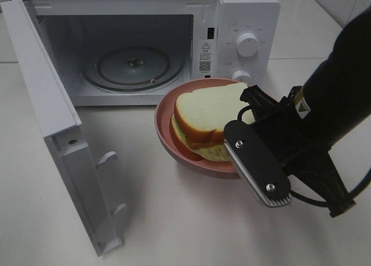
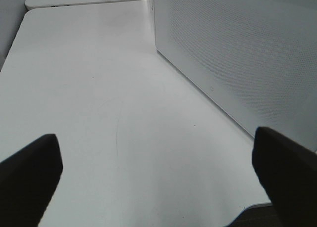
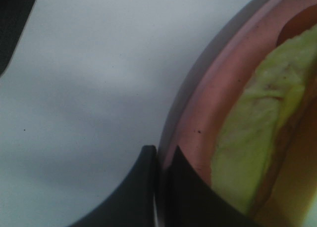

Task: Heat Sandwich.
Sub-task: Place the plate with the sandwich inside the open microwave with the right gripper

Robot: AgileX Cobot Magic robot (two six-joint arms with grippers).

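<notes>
"Sandwich [image 1: 206,118] location?"

"On the pink plate [image 1: 164,133], just in front of the open microwave [image 1: 249,22], not inside yet. The door [image 1: 52,121] is swung wide and the turntable [image 1: 133,66] is bare."

"And your fingers?"

"My right fingers [image 3: 131,200] are pressed together on the plate's rim, one outside and one inside, pinching it at the edge nearest me. My left fingers [image 2: 29,172] are spread wide with nothing between them, over the bench [image 1: 191,225] beside the open door's outer face."

"Which step is this, then?"

"Loading, I'd say: door open, plate gripped, the carry into the cavity not done. I can't tell whether the plate is clear of the bench."

"What does the next move need?"

"Keep the pinch firm and the plate level so the sandwich doesn't slide, raise it over the sill, steer it through the opening without clipping the frame, and set it centred on the turntable before I let go. After that, the door needs closing, likely a job for my free left arm."
</notes>
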